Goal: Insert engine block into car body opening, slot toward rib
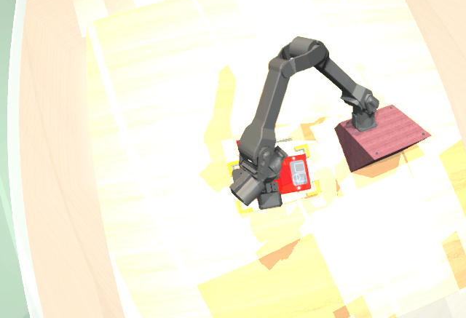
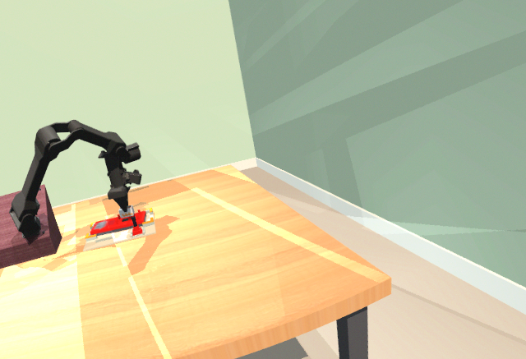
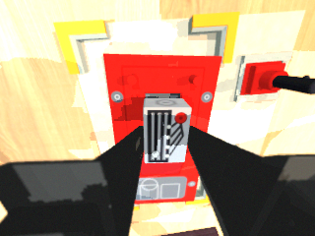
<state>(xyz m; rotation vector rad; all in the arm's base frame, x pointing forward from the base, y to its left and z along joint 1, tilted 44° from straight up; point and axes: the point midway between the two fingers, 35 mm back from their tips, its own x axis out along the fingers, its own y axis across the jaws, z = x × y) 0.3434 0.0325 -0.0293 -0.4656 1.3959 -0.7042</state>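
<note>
The grey and white engine block (image 3: pixel 166 133) (image 2: pixel 126 212) is between the fingertips of my gripper (image 3: pixel 164 130) (image 2: pixel 124 209), which is shut on it. Its striped face with a red round cap shows in the wrist view. The block is over the middle of the red car body (image 3: pixel 130 113) (image 1: pixel 286 179) (image 2: pixel 111 224), standing above its top surface. A dark strip of the opening (image 3: pixel 172 95) shows just beyond the block's far edge; the rest of the opening, the rib and the slot side are hidden. In the top view the arm hides the block and the fingertips.
The car body lies between yellow corner brackets (image 3: pixel 228 29) (image 1: pixel 314 188) on a pale base plate (image 2: pixel 93 243). A red holder with a black rod (image 3: pixel 292 83) stands beside the car body, also seen in the exterior view as a red foot (image 2: pixel 136 231). The arm's dark red base block (image 1: pixel 395 130) (image 2: pixel 46 227) is nearby.
</note>
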